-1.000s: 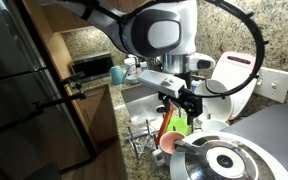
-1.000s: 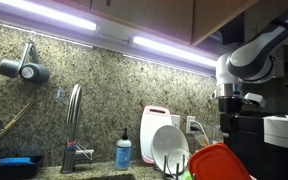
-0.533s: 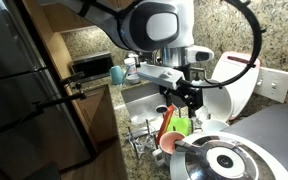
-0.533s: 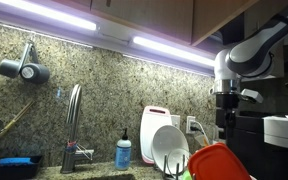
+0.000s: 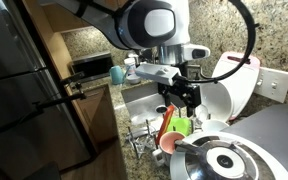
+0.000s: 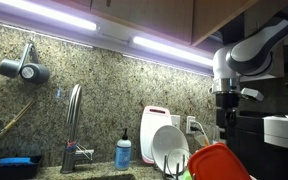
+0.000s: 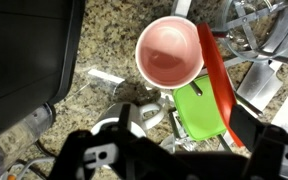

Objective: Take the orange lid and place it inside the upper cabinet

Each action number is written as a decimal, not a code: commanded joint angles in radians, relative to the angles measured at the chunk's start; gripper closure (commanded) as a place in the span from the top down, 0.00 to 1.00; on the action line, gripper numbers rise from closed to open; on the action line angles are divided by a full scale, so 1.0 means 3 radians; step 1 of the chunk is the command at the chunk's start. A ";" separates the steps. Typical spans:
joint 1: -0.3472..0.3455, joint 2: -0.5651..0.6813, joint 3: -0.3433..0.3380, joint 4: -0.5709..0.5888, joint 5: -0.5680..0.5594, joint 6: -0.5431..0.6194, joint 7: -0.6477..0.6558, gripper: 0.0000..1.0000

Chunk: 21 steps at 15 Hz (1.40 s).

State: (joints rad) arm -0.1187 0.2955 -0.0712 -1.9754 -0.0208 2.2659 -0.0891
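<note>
**Hand** [image 5: 187,97]: fingers spread wide, gripping nothing. It hangs over the dish rack [image 5: 140,136] and is apart from the lid. In the wrist view the hand [image 7: 174,152] fills the 6 o'clock edge, with one finger [image 7: 88,158] at 7 o'clock and the other at 5 o'clock.

**Lid** [image 7: 216,78]: orange-red, standing on edge in the rack and tilted. In an exterior view it shows at 6 o'clock [image 6: 219,163], and from another angle it lies at 7 o'clock of the hand [image 5: 166,122].

**Pink dish** [image 7: 170,52]: round, open side up, at 10 o'clock of the lid and just beside it.

**Green square** [image 7: 198,108]: at 8 o'clock of the lid, against its face.

**Cabinet** [image 6: 169,14]: brown wood, at 12 o'clock above the light strips, well apart from the lid.

**Surface** [image 7: 106,38]: speckled granite.
</note>
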 commanded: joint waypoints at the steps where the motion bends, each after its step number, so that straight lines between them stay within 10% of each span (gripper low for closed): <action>1: 0.0036 0.0061 0.0010 0.0091 -0.0033 -0.0291 -0.0034 1.00; 21: -0.0002 0.0257 0.0131 0.0319 0.0101 -0.0489 -0.0741 1.00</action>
State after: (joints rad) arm -0.0999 0.3497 -0.0510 -1.9139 -0.0161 2.1323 -0.2523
